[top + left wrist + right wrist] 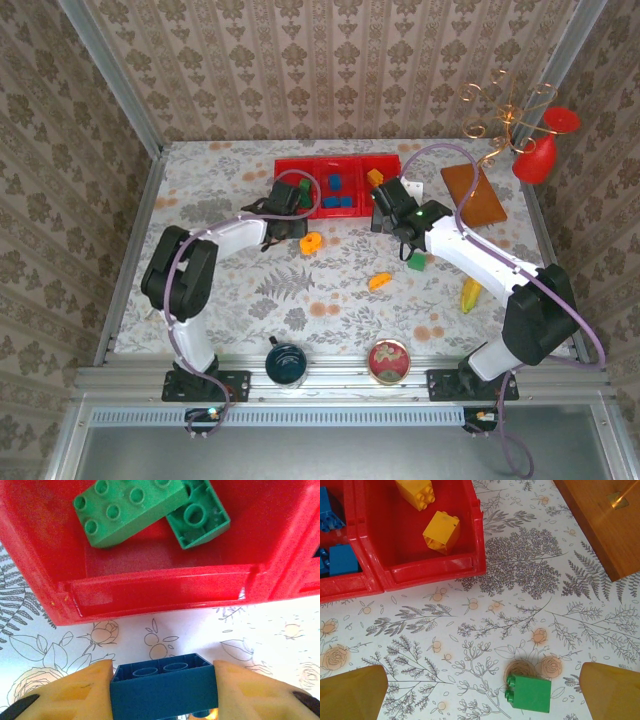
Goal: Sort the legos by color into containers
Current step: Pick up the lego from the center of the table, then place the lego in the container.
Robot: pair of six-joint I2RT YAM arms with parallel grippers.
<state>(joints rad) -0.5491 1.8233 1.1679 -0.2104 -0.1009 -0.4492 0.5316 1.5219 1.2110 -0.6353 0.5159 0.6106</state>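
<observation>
Legos [416, 261] lay scattered across the flowered tabletop [330, 300] in front of two robot arms. Nearest the arms' bases stood a dark blue cup [286, 363] and a round red tin [388, 361]. Beyond them an orange brick [379, 281] lay loose, with a yellow banana-shaped piece [469, 295] off to its right and an orange ring [311, 242] farther back on its left.

The right arm's fingers [355, 692] stood spread wide, gripping nothing. A green brick [529, 693] sat on the tabletop between them, closer to the right one and touching neither. The left arm's fingers [75, 690] were closed against both ends of a blue brick [165, 682], just short of the near wall of the red tray [160, 592].

Past that wall, two green bricks [130, 510] lay overlapping in the tray's left compartment. Blue bricks [338, 202] lay in the middle one and yellow bricks [440, 530] in the right. To the tray's right was a wooden board [474, 192], and a red vase [545, 150] and a gold wire ornament [505, 110] stood at the far right corner.
</observation>
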